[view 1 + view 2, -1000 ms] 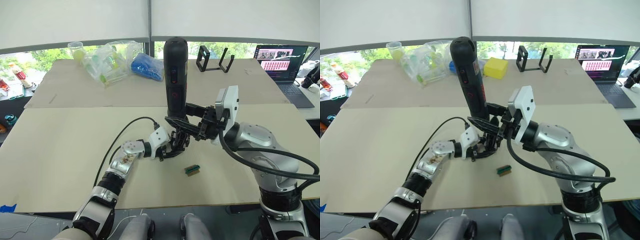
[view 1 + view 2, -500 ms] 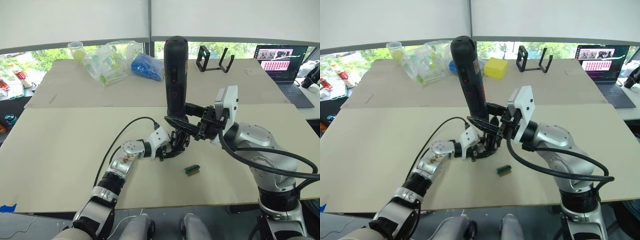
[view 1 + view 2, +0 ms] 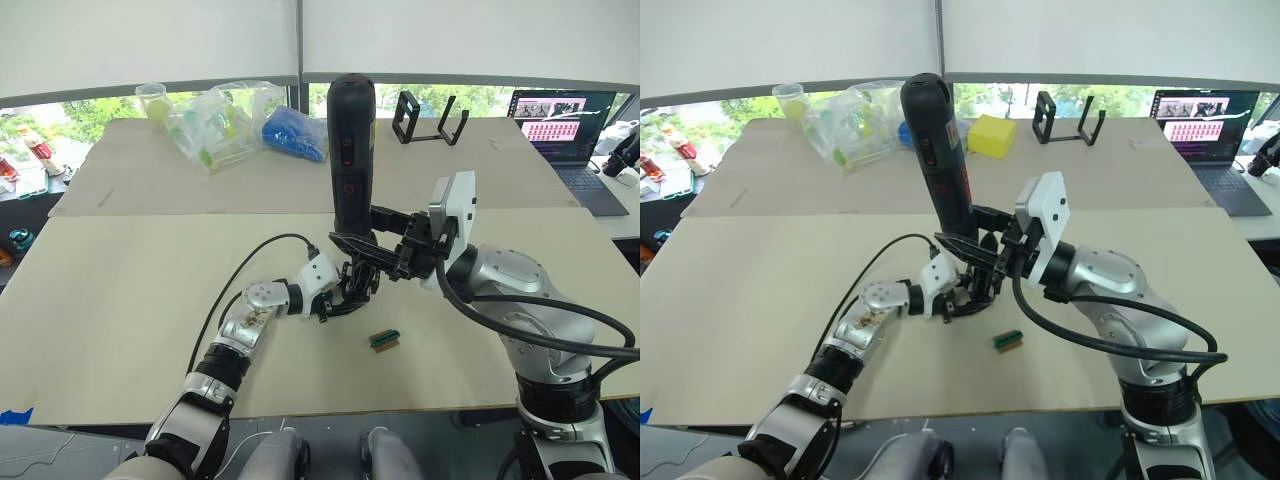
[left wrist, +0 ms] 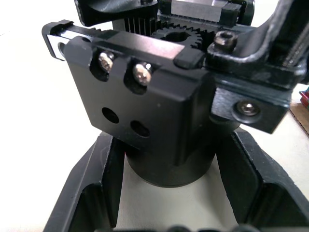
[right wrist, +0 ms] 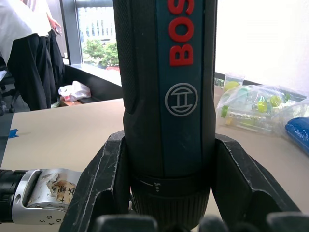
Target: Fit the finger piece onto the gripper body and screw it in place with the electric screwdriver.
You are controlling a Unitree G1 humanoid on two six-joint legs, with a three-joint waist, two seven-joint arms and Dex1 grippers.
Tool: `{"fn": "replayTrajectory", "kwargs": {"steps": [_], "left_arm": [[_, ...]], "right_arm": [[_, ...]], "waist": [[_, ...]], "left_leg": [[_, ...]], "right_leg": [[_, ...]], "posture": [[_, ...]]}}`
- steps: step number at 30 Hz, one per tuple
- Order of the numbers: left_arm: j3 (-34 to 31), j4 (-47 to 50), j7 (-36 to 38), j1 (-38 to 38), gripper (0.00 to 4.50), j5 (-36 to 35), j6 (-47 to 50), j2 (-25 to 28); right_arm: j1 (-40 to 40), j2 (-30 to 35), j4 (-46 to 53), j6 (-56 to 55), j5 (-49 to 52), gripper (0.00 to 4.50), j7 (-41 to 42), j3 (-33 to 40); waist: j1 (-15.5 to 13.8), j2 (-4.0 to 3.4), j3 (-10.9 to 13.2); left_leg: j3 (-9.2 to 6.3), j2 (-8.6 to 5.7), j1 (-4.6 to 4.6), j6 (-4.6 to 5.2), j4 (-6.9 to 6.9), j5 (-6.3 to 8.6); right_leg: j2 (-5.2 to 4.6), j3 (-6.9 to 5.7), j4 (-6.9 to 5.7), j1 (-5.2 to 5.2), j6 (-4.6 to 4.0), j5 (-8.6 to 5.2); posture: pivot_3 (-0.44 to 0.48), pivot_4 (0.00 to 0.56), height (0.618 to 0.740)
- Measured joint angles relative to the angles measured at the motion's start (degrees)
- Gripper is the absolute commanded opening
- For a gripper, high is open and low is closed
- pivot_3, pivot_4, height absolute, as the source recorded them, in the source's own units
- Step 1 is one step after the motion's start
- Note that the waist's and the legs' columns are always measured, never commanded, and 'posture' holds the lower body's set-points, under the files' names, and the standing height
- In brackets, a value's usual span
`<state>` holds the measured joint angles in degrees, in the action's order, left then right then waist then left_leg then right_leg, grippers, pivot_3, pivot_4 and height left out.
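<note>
While the left claw [image 3: 352, 290] clamps the gripper body [image 4: 159, 116], the right claw [image 3: 372, 240] grips the upright electric screwdriver [image 3: 351, 150] mid-table.

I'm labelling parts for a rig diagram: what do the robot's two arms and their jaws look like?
Both arms are silver-grey metal with black joints. Each wrist carries a white block, and a black cable loops along each arm. The left gripper and right gripper have black fingers, ribbed on the inside.

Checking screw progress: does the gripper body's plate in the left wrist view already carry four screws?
No: the gripper body shows two screws seated in its plate, with two holes below them empty.
</note>
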<state>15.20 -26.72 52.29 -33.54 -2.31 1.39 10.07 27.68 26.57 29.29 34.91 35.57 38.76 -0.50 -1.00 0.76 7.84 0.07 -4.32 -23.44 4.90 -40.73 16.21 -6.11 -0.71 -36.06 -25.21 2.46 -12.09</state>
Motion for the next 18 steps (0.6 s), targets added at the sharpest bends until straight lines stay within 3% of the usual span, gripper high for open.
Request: {"fn": "replayTrajectory", "kwargs": {"steps": [18], "left_arm": [[-0.01, 0.00, -0.03, -0.01, 2.27, 0.01, -0.01, -0.05]], "right_arm": [[0.17, 0.16, 0.01, 0.01, 0.69, 1.91, 0.02, 0.00]], "waist": [[-0.01, 0.00, 0.00]], "left_leg": [[0.00, 0.00, 0.00, 0.00, 0.00, 0.00]], "right_leg": [[0.00, 0.00, 0.00, 0.00, 0.00, 0.00]], "posture": [[0.000, 0.150, 0.740]]}}
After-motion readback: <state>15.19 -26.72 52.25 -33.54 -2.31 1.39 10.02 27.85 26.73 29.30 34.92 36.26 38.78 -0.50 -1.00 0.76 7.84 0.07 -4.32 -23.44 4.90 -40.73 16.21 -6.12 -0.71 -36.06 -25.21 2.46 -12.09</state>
